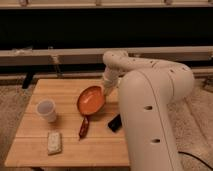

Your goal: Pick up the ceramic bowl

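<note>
The ceramic bowl (pixel 91 100) is orange-red and shallow, near the middle of the wooden table (pixel 70 152). It is tilted, with its right rim raised. My gripper (pixel 105 90) comes down from the white arm (pixel 150 95) and sits on that raised right rim, shut on it. The fingertips are partly hidden behind the rim.
A translucent white cup (pixel 46 110) stands at the table's left. A white packet (pixel 54 142) lies at the front left. A dark reddish bar (pixel 84 127) lies just in front of the bowl. A black object (pixel 115 122) lies by the arm's large white body.
</note>
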{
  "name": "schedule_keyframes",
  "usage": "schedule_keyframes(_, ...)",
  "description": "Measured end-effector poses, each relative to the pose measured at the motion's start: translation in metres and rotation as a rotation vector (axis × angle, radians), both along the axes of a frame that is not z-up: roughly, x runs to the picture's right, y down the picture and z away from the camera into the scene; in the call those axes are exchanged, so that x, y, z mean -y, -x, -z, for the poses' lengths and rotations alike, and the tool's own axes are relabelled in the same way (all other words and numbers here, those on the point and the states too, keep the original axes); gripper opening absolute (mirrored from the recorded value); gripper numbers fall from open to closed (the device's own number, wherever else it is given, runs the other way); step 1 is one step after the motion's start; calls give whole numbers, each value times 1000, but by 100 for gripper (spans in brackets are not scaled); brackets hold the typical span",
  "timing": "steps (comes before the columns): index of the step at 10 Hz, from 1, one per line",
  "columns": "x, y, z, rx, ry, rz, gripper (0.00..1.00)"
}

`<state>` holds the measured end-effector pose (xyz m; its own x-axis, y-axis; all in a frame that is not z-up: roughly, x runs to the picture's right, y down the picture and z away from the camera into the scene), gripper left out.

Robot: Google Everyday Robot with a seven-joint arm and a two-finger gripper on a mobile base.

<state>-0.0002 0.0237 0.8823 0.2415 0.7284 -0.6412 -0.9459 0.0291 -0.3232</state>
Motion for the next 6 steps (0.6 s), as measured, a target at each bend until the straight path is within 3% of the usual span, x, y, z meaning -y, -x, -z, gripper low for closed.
schedule_keyframes(6, 11, 6, 10, 47, -7, 17, 11)
